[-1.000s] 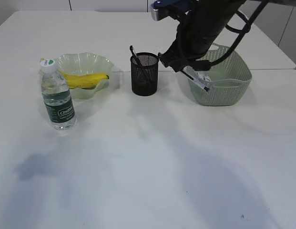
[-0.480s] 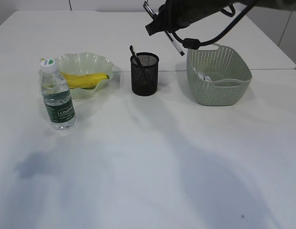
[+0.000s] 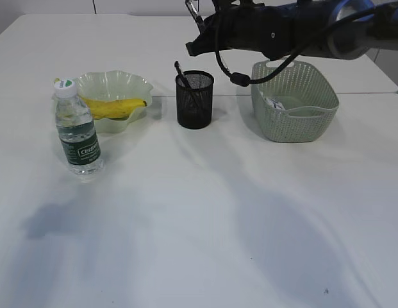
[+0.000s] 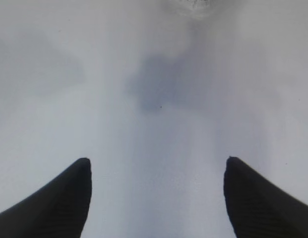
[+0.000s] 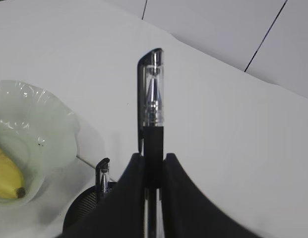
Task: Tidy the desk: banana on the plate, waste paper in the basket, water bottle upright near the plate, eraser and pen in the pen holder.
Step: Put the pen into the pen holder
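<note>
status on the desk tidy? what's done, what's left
Done: banana on the plate, waste paper in the basket, water bottle upright beside the plate, one pen in the pen holder. In hand: right gripper holds a second pen above the holder. Left: dropping it in. Eraser not visible.

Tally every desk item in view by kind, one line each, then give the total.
Pens: 2, one in the right pincer, pen, one in the pen holder
Pen holder: 1
Banana: 1
Plate: 1
Water bottle: 1
Basket: 1
Waste paper: 1
Total: 8
</note>
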